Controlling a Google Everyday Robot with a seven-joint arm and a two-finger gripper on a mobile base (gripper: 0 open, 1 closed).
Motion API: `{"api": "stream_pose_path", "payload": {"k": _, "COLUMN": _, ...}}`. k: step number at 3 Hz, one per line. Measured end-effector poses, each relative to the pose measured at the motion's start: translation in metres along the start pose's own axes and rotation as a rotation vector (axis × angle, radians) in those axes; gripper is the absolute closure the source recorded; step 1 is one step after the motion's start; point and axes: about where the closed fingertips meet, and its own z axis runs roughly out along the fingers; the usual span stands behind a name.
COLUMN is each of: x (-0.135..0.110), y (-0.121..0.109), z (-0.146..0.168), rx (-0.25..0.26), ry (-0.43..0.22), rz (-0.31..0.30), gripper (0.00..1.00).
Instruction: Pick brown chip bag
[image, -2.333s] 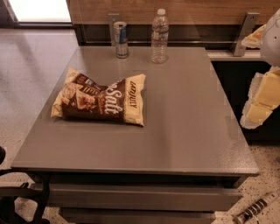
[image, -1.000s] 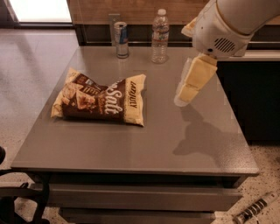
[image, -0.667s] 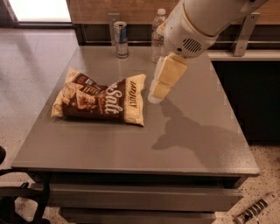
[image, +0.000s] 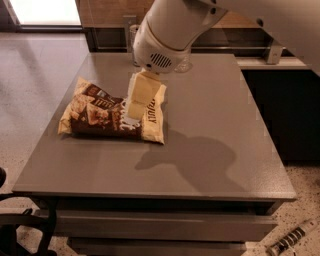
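The brown chip bag (image: 102, 114) lies flat on the left part of the grey table (image: 210, 150), dark brown with a cream-yellow right end and pictured chips. My gripper (image: 135, 112) with cream-coloured fingers hangs from the big white arm and points down over the bag's right half, hiding most of its white script. The arm reaches in from the upper right.
A can (image: 133, 35) and a clear bottle (image: 183, 65) stand at the table's far edge, mostly hidden behind the arm. A dark counter runs along the back and right. Speckled floor lies to the left and below.
The arm has swung in from the right and moved left across the table. The gripper now hangs over the bag's right half. The bag has not moved.
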Motion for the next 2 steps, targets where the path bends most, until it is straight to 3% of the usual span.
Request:
{"api": "stream_pose_path", "payload": {"k": 1, "x": -0.018, "y": 0.011, "z": 0.030, "rx": -0.033, "ry": 0.049, "rz": -0.004, "gripper": 0.00}}
{"api": "stream_pose_path", "payload": {"k": 2, "x": -0.015, "y": 0.006, "z": 0.055, "rx": -0.017, "ry": 0.118, "rz": 0.010, "gripper": 0.00}}
